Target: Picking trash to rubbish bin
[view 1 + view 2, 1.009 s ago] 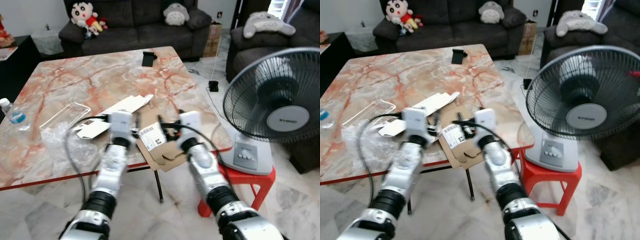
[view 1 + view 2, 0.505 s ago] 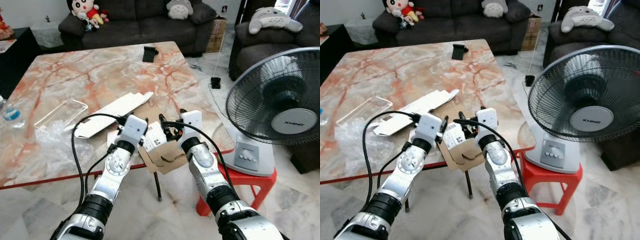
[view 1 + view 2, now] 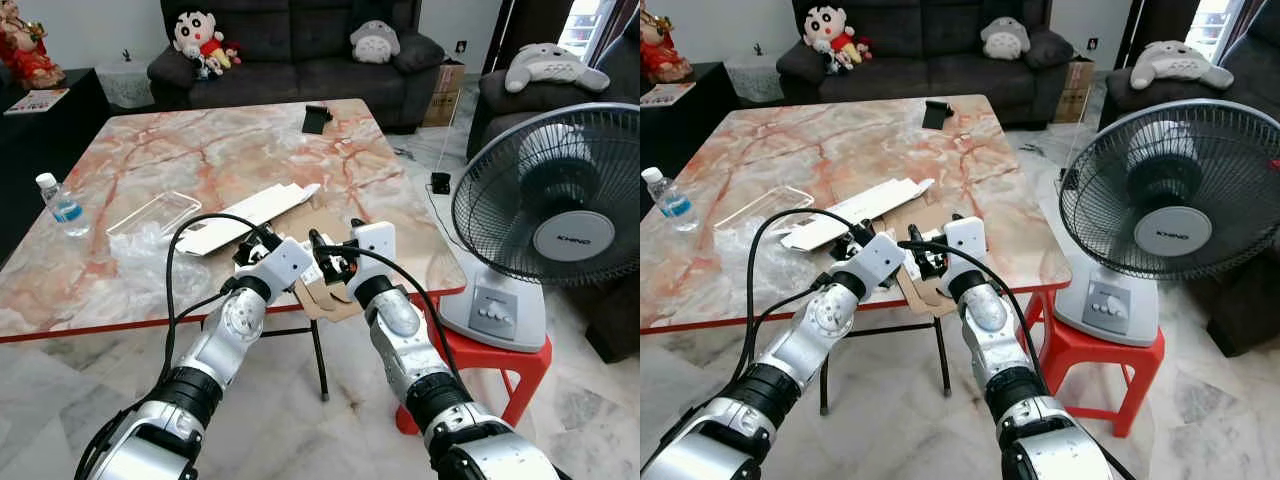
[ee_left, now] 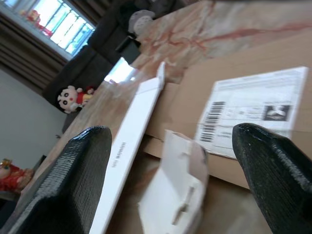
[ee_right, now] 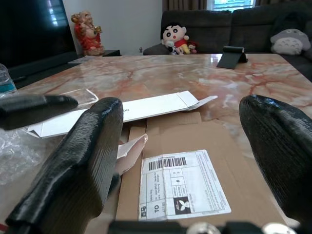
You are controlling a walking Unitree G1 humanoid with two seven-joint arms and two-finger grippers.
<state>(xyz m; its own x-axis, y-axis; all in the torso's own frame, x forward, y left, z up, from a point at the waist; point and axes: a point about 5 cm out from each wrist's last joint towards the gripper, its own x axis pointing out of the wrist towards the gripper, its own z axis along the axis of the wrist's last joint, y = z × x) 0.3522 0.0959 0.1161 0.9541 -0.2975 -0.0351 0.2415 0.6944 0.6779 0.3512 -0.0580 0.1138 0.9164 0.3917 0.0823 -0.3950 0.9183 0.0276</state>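
Both end effectors are at the near edge of the worktop point(image 3: 200, 150), converging on the flattened cardboard piece point(image 5: 195, 146) with the shipping label point(image 5: 183, 183).

Left end effector point(image 4: 165, 175): fingers spread wide, released, nothing between them. Its wrist view looks along the cardboard, with the label and a small white torn scrap point(image 4: 178, 185) in the gap.

Right end effector point(image 5: 180, 146): also released, fingers wide apart, straddling the cardboard and label. The tip of a left finger point(image 5: 36, 107) shows in its view, so the two are close.

The cardboard lies flat and overhangs the worktop's near edge, partly under the long white carton strip point(image 3: 250, 210). Crumpled clear plastic wrap point(image 3: 150, 265) and a clear tray point(image 3: 155, 212) sit further to the robot's left; a water bottle point(image 3: 60, 205) stands well apart at the left edge. I can't spot a rubbish bin.

Step in hand, as I read it: get a grip on the small white torn scrap.

How to do it well:
- Use the scrap's raised part. Put one finger on each side of it.
- One end effector grips; the other should hold off or pin the sheet, because a collision looks likely at this spacing.
- Grip the scrap, not the label.
- Keep the left cable point(image 3: 180, 260) off the worktop corner.
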